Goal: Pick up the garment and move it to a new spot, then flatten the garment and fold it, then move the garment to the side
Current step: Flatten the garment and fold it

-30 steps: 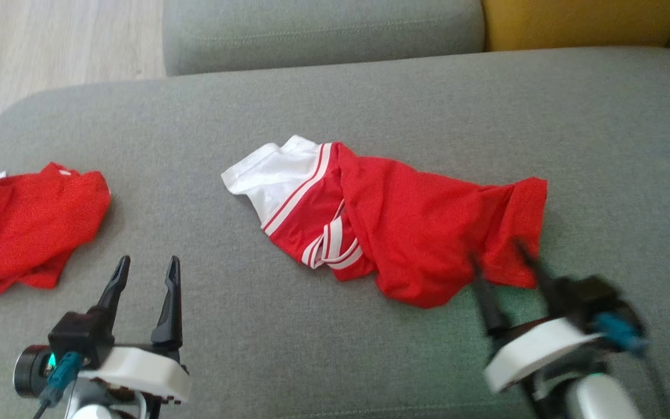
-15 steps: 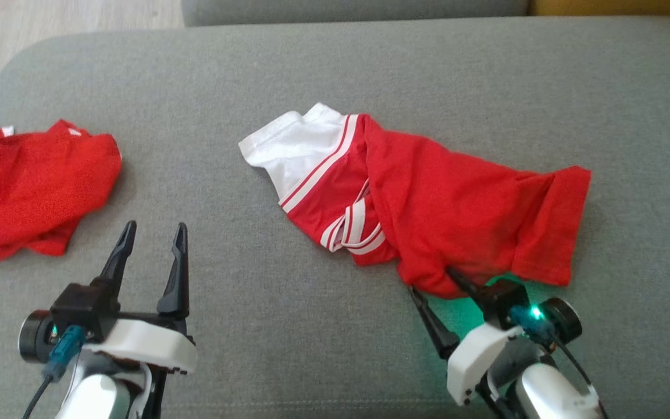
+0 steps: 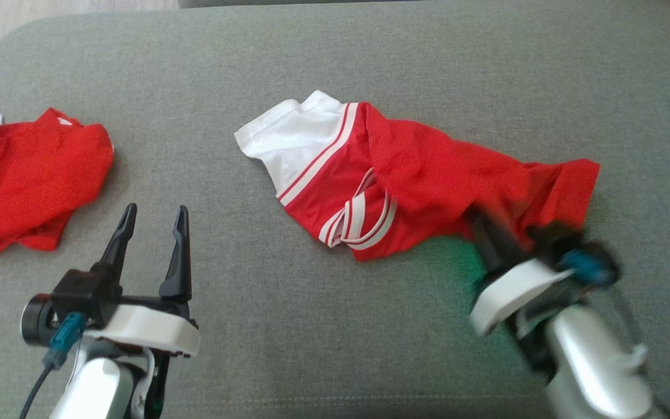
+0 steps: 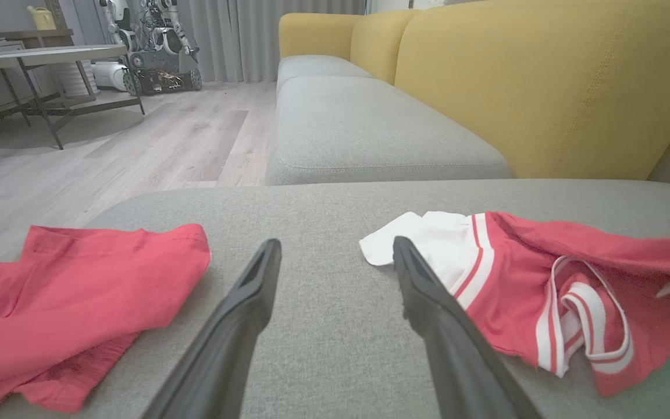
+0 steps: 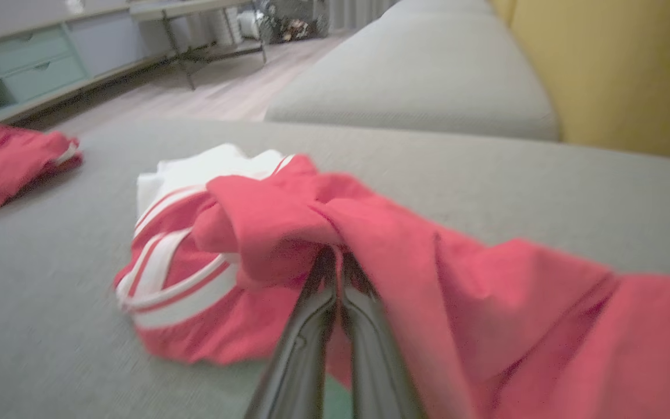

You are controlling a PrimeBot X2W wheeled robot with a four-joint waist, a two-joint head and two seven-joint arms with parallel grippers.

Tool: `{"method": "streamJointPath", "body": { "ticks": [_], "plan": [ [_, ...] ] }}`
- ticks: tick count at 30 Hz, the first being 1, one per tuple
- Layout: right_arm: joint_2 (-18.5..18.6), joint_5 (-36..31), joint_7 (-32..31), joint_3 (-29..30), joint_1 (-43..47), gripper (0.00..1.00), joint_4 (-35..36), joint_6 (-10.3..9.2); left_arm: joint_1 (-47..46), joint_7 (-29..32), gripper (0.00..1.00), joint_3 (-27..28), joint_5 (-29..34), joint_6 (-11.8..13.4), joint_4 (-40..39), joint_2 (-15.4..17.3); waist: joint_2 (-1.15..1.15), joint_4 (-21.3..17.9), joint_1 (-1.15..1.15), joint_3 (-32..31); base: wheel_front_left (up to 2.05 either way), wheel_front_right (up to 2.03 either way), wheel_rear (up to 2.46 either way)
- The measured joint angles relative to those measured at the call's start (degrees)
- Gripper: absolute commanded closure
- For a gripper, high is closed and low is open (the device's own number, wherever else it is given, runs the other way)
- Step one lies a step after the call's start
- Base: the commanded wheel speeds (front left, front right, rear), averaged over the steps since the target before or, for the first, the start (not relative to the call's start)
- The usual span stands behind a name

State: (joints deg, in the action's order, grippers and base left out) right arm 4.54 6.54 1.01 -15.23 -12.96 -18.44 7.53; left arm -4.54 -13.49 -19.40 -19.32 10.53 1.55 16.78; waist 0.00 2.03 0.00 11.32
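Red and white, the garment lies crumpled on the grey sofa cushion, a little right of the middle in my head view. Its white part with the red stripes points to the far left, and the plain red part stretches toward the right.

My right gripper is at the near edge of the red part. The head view is blurred there, but in the right wrist view I see its two dark fingers pressed together, with a fold of the red fabric pinched between the tips. The fabric is bunched around the tips and rises a little from the cushion at this place.

My left gripper hovers over bare cushion at the lower left, its fingers spread wide and holding nothing. It is between the garment and a second red cloth, which lies in a heap near the left edge of the cushion, well apart from the garment.

In the left wrist view I see a yellow backrest behind the cushion and a wooden floor on the left.
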Motion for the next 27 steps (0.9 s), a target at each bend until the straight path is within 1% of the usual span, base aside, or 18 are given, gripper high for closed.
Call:
{"method": "streamJointPath", "body": {
  "ticks": [3,7,10,13,14,15,16,19,21,24,27],
  "plan": [
    [1.0,-0.2,-0.7,5.6,-1.8,1.0,3.2,0.0,-0.8,-0.2,0.0,0.0,0.0,0.0,0.2,-0.3,0.0,-0.2,0.0,0.3,0.0,0.0,0.0],
    [2.6,-0.8,-2.6,13.1,-5.1,1.0,4.3,0.0,-2.0,-0.2,0.0,-0.3,0.0,-0.5,0.5,-0.6,0.0,0.1,0.0,1.1,0.0,0.0,0.0],
    [3.7,-0.5,-3.9,16.6,-9.3,1.0,2.0,0.0,-3.3,-0.3,0.0,-0.5,0.1,-1.0,0.6,-0.9,0.0,0.6,0.0,2.3,0.0,0.0,0.0],
    [5.3,0.6,-4.5,17.7,-14.2,1.0,-3.1,0.0,-4.8,-0.5,0.0,-0.9,0.5,-1.5,0.7,-1.3,0.0,1.4,0.0,3.7,0.0,0.0,0.0],
    [6.2,-0.1,-4.4,17.7,-15.7,0.94,-5.1,0.0,-5.3,-0.7,0.0,-1.0,0.6,-1.5,0.8,-1.4,0.0,1.6,0.0,4.1,0.0,0.0,0.0],
    [6.3,0.6,-3.8,18.3,-17.2,0.59,-7.3,0.0,-5.7,-0.7,0.0,-1.0,0.6,-1.8,1.0,-1.5,0.0,1.9,0.0,4.6,0.0,0.0,0.0],
    [6.4,1.7,-3.1,19.0,-18.5,0.0,-9.3,0.0,-6.1,-0.7,0.0,-1.2,0.6,-2.0,1.3,-1.7,0.0,2.1,0.0,5.0,0.0,0.0,0.0],
    [6.8,2.2,-0.4,20.4,-21.2,0.0,-15.2,0.0,-6.6,-0.7,0.0,-1.3,0.6,-2.2,2.2,-2.3,0.0,2.6,0.0,5.8,0.0,0.0,0.0],
    [6.8,2.2,1.6,20.4,-22.2,0.0,-17.8,0.0,-6.6,-0.7,0.0,-1.3,0.6,-2.5,2.6,-2.4,0.0,2.6,0.0,6.0,0.0,0.0,0.0],
    [6.8,2.1,4.5,19.6,-22.8,0.0,-19.4,0.0,-6.6,-0.7,0.0,-1.0,0.6,-2.5,3.0,-2.4,0.0,2.1,0.0,5.8,0.0,0.0,0.0],
    [6.7,1.9,7.5,17.9,-22.7,0.0,-18.3,0.0,-6.5,-0.8,0.0,-0.6,0.6,-2.5,3.3,-2.4,0.0,1.5,0.0,5.1,0.0,0.0,0.0]
  ]
}}
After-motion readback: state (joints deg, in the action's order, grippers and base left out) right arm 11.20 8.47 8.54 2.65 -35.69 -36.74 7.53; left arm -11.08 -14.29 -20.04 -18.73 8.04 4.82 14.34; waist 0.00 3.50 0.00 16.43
